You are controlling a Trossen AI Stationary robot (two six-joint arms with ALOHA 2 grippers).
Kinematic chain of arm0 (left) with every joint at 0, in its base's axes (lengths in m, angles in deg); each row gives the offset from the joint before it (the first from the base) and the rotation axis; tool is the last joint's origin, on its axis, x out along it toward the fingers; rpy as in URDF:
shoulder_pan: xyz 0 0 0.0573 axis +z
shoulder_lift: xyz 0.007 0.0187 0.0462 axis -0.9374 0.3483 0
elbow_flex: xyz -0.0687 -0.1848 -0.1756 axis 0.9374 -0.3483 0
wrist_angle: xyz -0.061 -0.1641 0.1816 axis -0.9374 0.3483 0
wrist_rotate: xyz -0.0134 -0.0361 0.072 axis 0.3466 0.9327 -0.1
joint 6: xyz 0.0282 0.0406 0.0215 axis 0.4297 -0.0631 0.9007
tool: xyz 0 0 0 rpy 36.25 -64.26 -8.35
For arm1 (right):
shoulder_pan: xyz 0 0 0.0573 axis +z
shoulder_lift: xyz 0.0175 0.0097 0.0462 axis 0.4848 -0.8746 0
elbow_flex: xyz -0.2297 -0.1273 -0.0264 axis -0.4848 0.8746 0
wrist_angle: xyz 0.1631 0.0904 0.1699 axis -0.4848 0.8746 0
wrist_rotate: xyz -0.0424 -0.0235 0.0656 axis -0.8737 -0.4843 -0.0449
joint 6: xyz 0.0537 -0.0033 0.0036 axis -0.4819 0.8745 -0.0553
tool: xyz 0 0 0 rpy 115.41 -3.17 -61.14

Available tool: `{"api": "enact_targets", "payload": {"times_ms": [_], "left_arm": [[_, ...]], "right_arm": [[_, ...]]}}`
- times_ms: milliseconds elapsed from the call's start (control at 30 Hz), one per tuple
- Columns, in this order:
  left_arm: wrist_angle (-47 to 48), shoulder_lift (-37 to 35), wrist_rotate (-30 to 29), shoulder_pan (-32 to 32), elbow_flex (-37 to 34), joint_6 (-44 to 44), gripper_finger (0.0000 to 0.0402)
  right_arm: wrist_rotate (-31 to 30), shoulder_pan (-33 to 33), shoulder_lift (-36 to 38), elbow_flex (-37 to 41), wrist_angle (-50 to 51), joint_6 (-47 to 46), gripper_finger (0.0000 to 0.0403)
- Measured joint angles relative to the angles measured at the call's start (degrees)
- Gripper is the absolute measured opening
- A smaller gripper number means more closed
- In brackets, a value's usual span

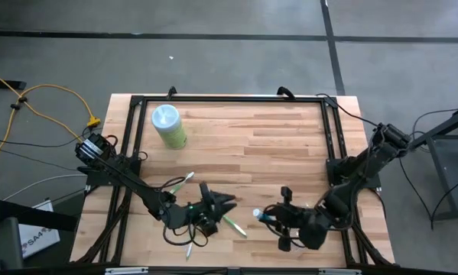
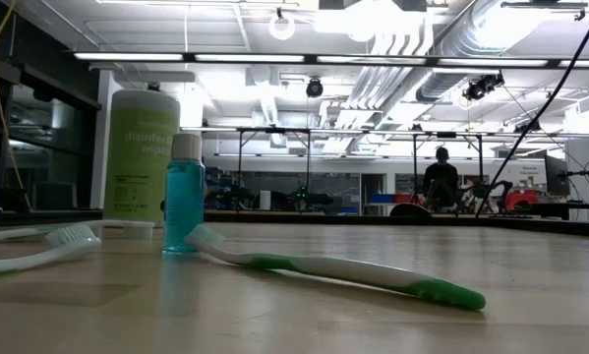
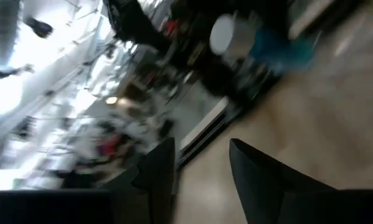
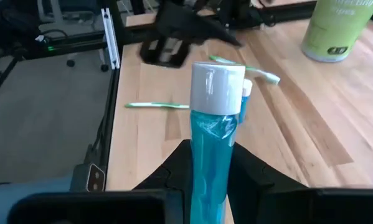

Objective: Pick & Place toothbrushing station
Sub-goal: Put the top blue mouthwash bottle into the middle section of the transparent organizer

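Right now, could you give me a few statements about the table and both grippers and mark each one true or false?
1. The right gripper is shut on the blue tube. True.
2. The blue tube lies flat on the table. False: it stands upright.
3. The left gripper is open and holds nothing. True.
4. The green canister stands between the two grippers. False: it stands apart at the table's far left.
5. A green and white toothbrush lies flat on the table. True.
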Motion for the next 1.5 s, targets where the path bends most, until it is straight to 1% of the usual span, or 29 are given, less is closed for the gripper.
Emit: {"api": "enact_targets", "payload": {"times_ms": [133,267,400,533,667,767,933,1033,1233,1500], "left_arm": [[-0.04,-0.02,7.64,0.42,0.02,-12.78,0.0147],[-0.63,-0.02,13.67,1.70,0.04,-21.84,0.0147],[-3.15,-0.04,19.87,3.64,0.07,-27.37,0.0147],[-6.73,-0.09,29.75,5.95,0.07,-32.28,0.0147],[-7.86,-0.09,39.65,8.69,0.07,-38.01,0.0147],[-7.94,-0.09,44.53,10.80,0.07,-41.88,0.0147],[-7.77,-0.09,48.65,13.36,0.07,-45.05,0.0147],[-7.80,-0.09,51.11,14.10,0.07,-45.45,0.0147],[-7.66,-0.09,52.04,14.12,0.07,-44.95,0.0147],[-7.78,-0.09,52.27,14.12,0.07,-43.25,0.0147]], "right_arm": [[-3.23,1.81,-0.02,0.00,0.43,0.93,0.0057],[-5.53,3.24,-0.04,0.00,0.12,4.05,0.0057],[-5.97,3.73,-0.07,0.00,-1.12,8.33,0.0057],[-6.01,3.58,-0.09,0.00,-3.10,12.86,0.0057],[-5.99,2.91,-0.11,0.00,-3.31,15.28,0.0057],[-5.99,2.78,-0.11,0.00,-3.71,16.93,0.0057],[-5.80,2.25,-0.13,0.00,-6.73,21.10,0.0057],[-5.73,1.41,-0.13,0.00,-7.19,22.31,0.0057],[-5.26,-0.70,-0.13,0.00,-7.44,23.55,0.0057],[-2.64,-2.93,-0.13,0.00,-10.84,27.96,0.0057]]}}
